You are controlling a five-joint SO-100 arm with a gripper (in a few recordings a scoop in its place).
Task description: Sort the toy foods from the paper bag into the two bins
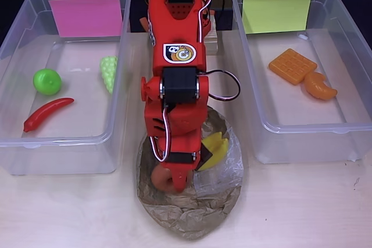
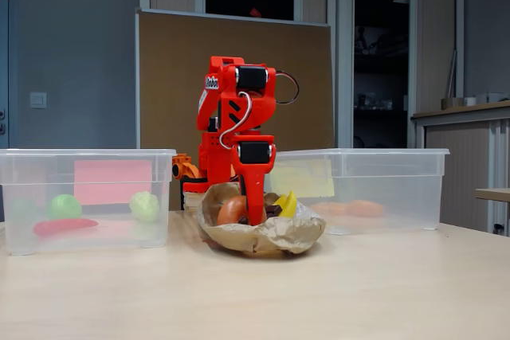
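The crumpled brown paper bag lies at the table's front centre between the two bins. My red gripper reaches down into it, right beside a brown donut and touching it. The arm hides the jaws. Yellow bananas lie in the bag on the right of the gripper. The pink-labelled bin holds a green apple, pale-green grapes and a red chili. The yellow-green-labelled bin holds an orange waffle and a croissant.
The arm's base stands at the back between the bins. Bare table runs along the front on both sides of the bag. In the fixed view a brown board stands behind the arm.
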